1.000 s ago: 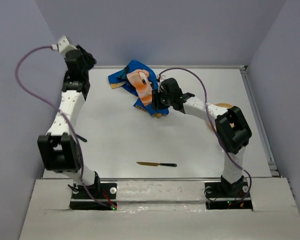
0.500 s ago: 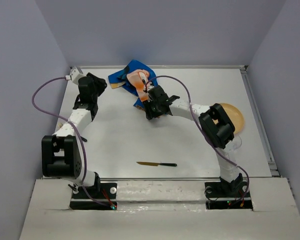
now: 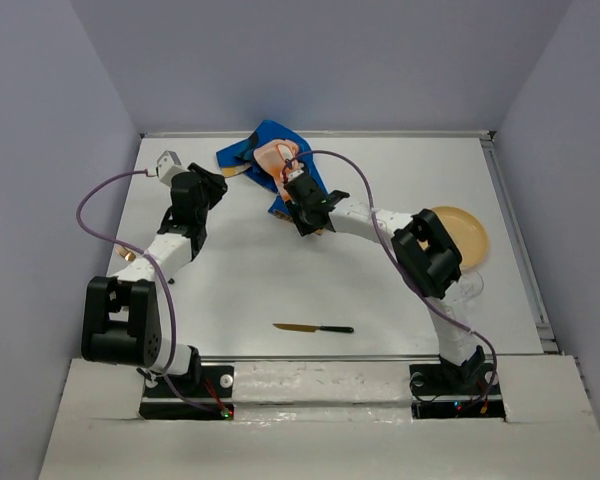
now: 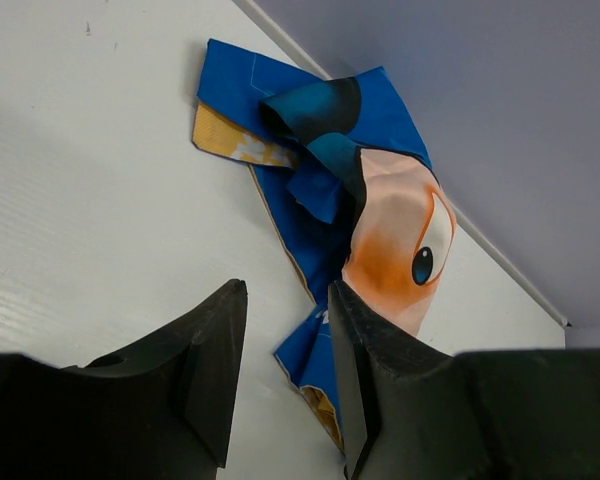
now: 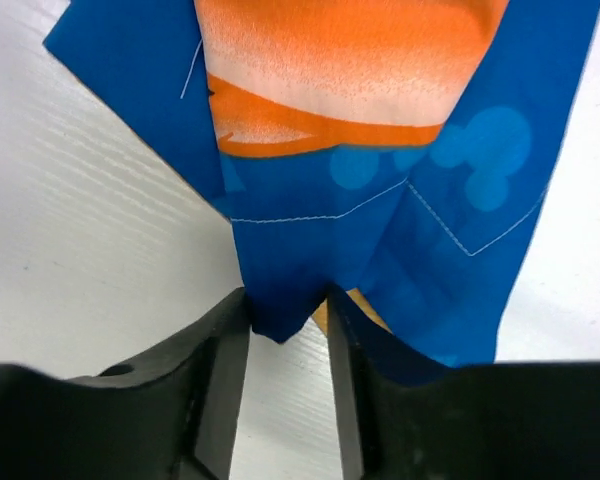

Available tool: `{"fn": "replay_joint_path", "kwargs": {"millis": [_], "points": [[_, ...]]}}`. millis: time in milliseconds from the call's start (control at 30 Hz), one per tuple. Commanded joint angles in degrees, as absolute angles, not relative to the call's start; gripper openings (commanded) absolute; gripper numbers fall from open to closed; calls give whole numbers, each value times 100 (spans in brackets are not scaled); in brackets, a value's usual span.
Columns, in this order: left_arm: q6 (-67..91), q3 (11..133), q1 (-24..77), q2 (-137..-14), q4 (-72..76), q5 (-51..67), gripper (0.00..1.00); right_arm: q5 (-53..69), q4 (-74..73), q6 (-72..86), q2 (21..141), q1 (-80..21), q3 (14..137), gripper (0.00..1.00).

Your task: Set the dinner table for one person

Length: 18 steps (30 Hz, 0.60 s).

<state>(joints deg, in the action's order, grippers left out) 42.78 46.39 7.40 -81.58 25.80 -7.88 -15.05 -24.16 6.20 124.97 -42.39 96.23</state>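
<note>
The white dinner table (image 3: 240,285) carries a crumpled blue Mickey Mouse placemat (image 3: 272,165) at the back centre. My right gripper (image 3: 302,208) is at the mat's near edge. In the right wrist view its jaws (image 5: 285,300) are closing on a folded blue corner of the placemat (image 5: 380,200), which touches both fingers. My left gripper (image 3: 215,180) hovers just left of the mat. In the left wrist view it (image 4: 285,290) is slightly open and empty above the bare table (image 4: 100,200), with the placemat (image 4: 350,180) ahead of it.
A yellow plate (image 3: 460,235) lies at the right, partly behind the right arm. A knife (image 3: 313,328) with a black handle lies near the front centre. A small brown item (image 3: 127,256) sits beside the left arm. Walls enclose the table's back and sides.
The left arm swung in from the back-left corner toward the placemat. The right gripper moved down at the mat's near edge, its arm uncovering the plate. The mat has barely shifted.
</note>
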Motion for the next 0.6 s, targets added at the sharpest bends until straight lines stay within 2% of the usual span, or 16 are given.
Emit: {"fn": "replay_joint_path", "kwargs": {"millis": [0,67,167,200,433,533,567], "points": [[4307,4500,782,-7989,3058,-958,49,-2074,-2522,483,12498,-4263,9932,31],[4324,4448,800,-7998,3094,-949,48,-2127,-2549,449,12472,-4263,9940,16],[4307,4447,835,-8007,3103,-949,49,-2311,-2566,352,12340,-4263,9932,2],[4307,4447,861,-8016,3103,-984,48,-2520,-2575,308,12288,-4263,9914,0],[4333,4307,993,-7779,3094,-1046,48,-3656,-2575,-869,11586,-4263,10458,0],[4298,4236,993,-7568,3024,-1098,48,-3420,-2610,-1010,10646,-4411,10355,0],[4254,4219,993,-7411,2945,-1125,48,-3445,-2663,-1019,10061,-4569,9962,0]]}}
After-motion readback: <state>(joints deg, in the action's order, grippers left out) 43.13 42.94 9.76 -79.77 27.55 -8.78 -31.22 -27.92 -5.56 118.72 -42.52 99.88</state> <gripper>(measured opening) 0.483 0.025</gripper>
